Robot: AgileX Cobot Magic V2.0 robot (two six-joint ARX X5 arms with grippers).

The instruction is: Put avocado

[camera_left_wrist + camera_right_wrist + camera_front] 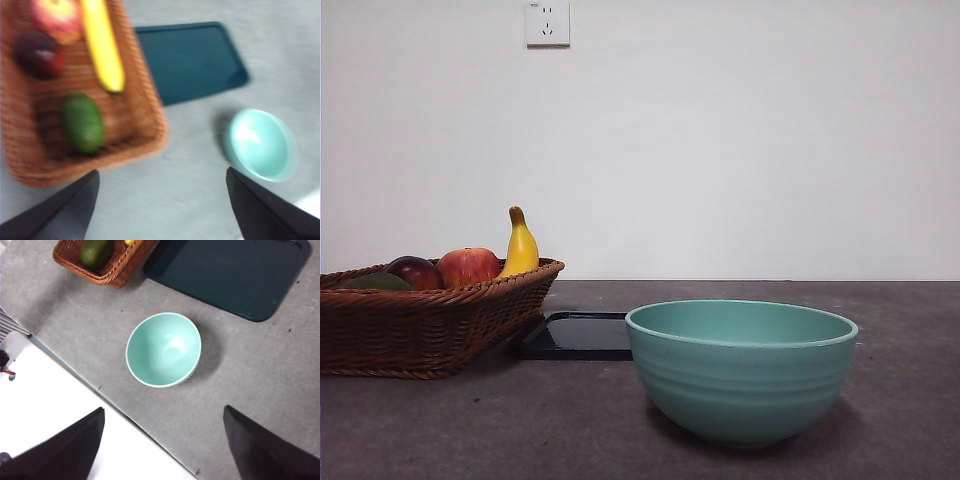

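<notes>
The avocado (82,122), dark olive green, lies in the brown wicker basket (145,125) near its corner. It also shows in the right wrist view (96,252) and as a green sliver at the basket's left in the front view (375,283). A teal bowl (740,368) stands empty on the table, also seen in both wrist views (260,145) (163,349). My left gripper (160,200) is open, high above the table between the basket and the bowl. My right gripper (162,440) is open, high above the table's edge near the bowl. Neither holds anything.
The basket (420,325) also holds a banana (520,245), a red-yellow apple (468,266) and a dark red-purple fruit (415,271). A dark flat tray (575,335) lies behind the bowl beside the basket. A white surface (50,410) borders the table.
</notes>
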